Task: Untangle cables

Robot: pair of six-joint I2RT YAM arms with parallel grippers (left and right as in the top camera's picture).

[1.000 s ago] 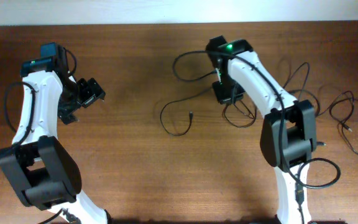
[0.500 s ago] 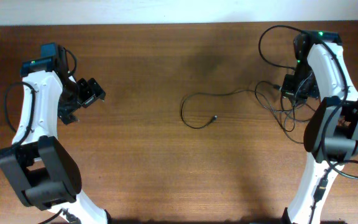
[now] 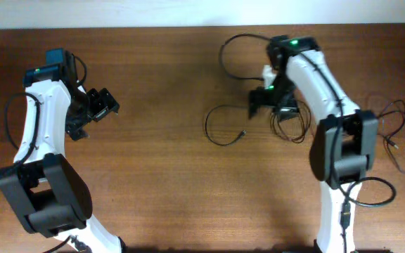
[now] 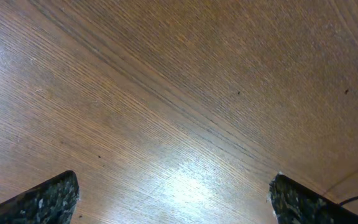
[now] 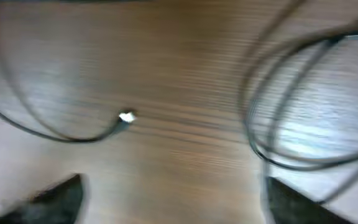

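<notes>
One of the thin black cables [image 3: 213, 124] lies in an open loop at mid-table, its plug end [image 3: 242, 133] pointing right. A tangled bundle of cables [image 3: 291, 125] lies just right of it. More thin cords [image 3: 394, 133] sprawl at the far right. My right gripper [image 3: 269, 105] hovers above the bundle's left edge. In the blurred right wrist view it [image 5: 173, 182] is open and empty, with a plug tip [image 5: 127, 116] ahead on the left and cable loops [image 5: 291, 134] on the right. My left gripper [image 3: 104, 104] is far to the left, open over bare wood [image 4: 174, 180].
The thicker black cable [image 3: 235, 46] of the right arm loops out toward the table's back edge. The white wall strip [image 3: 188, 13] runs along the back. The right arm's base [image 3: 336, 211] stands at the front right, the left arm's base [image 3: 133, 251] at the front left.
The right arm swung from the table's right side back to the middle and its jaws opened. The cable it had stretched rightward now lies slack beside the bundle. The left arm stayed put.
</notes>
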